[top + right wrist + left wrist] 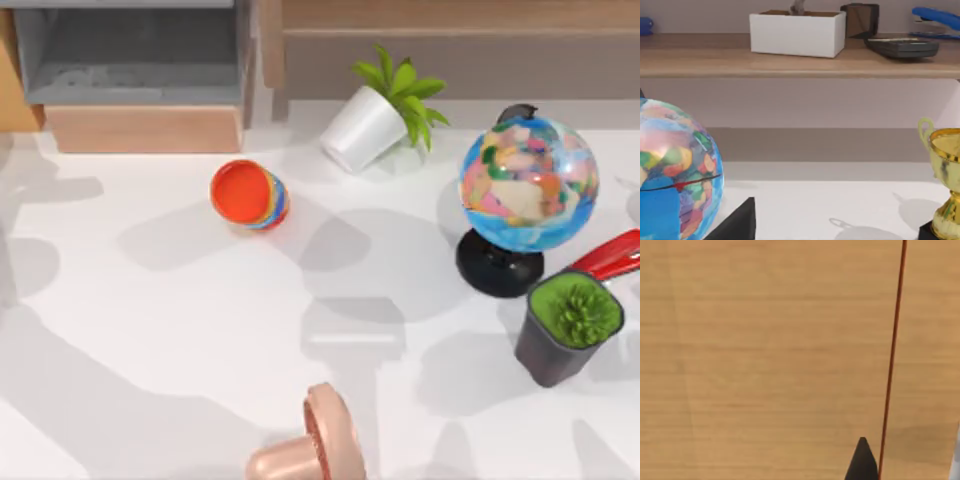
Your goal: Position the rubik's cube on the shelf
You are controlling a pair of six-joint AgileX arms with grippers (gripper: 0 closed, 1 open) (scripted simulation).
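The rubik's cube is out of view. The shelf (pixel 450 15) runs along the table's back right as a long light-brown board with a duller panel under it. In the right wrist view the shelf (pixel 790 62) lies ahead and above, behind the globe. A dark part of my right gripper (pixel 735 222) shows beside the globe. In the left wrist view a dark part of my left gripper (pixel 862 465) points at a plain wooden surface (pixel 765 360) close in front of it.
On the table are an orange-red cup stack (pixel 250 195), a tipped white plant pot (pixel 375 120), a globe (pixel 527 185), a red stapler (pixel 610 258), a dark plant pot (pixel 568 330) and a pink object (pixel 315 445). On the shelf stand a white box (pixel 797 32) and a calculator (pixel 902 46).
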